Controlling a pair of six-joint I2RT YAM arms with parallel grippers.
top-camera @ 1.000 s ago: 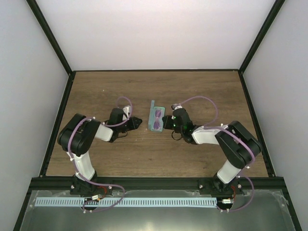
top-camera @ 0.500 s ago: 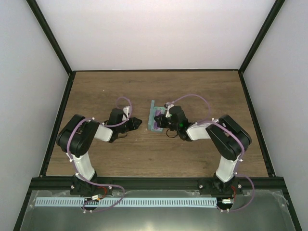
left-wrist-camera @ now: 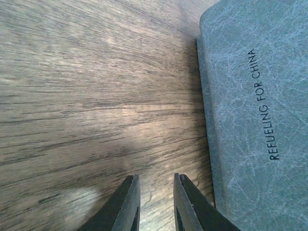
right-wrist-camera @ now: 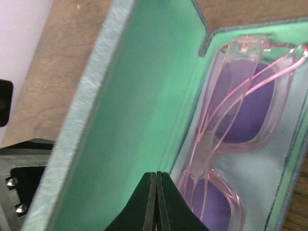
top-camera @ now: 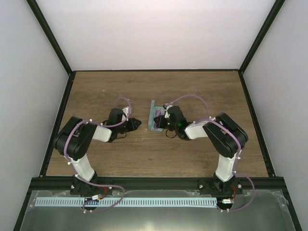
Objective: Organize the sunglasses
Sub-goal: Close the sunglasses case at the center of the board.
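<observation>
Inside the open case [right-wrist-camera: 134,96], my right jaws, pressed together, point along its crease, sunglasses [right-wrist-camera: 245,106] lengthwise just right; left jaws stand slightly apart outside.

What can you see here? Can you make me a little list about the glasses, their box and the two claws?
sunglasses: pink frame, purple lenses, folded, lying inside the case
case: open, green inside, grey-blue outside, on the wooden table
right gripper: shut, empty, tips over the green lid lining
left gripper: slightly open, empty, low over the table beside the case
</observation>
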